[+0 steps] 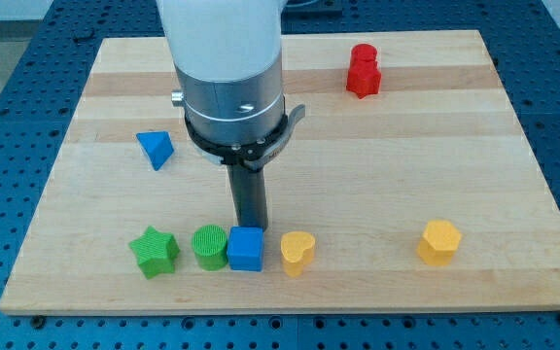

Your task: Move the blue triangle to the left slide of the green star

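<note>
The blue triangle (155,149) lies at the view's left, in the middle rows of the wooden board (406,175). The green star (154,251) sits near the view's bottom left, well below the triangle. My rod comes down from the arm's grey body, and my tip (251,227) stands just behind the blue cube (246,249), touching or nearly touching its top edge. The tip is right of and below the blue triangle, and right of the green star.
A row runs along the view's bottom: green star, green cylinder (209,246), blue cube, yellow heart (297,253). A yellow hexagon (440,242) sits at the bottom right. A red block (363,71) stands at the top right. The arm's body hides the board's upper middle.
</note>
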You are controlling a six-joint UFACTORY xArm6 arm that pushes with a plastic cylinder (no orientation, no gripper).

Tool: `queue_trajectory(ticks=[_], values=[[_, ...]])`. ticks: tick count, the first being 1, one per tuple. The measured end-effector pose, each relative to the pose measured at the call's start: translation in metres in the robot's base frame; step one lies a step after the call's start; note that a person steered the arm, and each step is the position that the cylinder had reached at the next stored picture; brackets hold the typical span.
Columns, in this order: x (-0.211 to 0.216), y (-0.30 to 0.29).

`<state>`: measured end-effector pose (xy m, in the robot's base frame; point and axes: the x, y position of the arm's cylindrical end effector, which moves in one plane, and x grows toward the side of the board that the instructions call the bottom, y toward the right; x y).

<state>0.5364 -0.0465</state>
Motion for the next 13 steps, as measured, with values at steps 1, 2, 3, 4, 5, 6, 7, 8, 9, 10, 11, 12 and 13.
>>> queue_trajectory(ticks=[1,2,3,4,5,6,7,8,9,10,11,12,13], values=[[0.003,0.0],[0.002,0.0],[-0.02,0.0],[-0.052,-0.001],[-0.081,-0.001],[-0.127,-0.005],[-0.157,-0.029],[-0.175,-0.062],[-0.176,-0.097],[-0.166,-0.114],[-0.152,-0.121],[-0.13,-0.122],[-0.105,-0.122]])
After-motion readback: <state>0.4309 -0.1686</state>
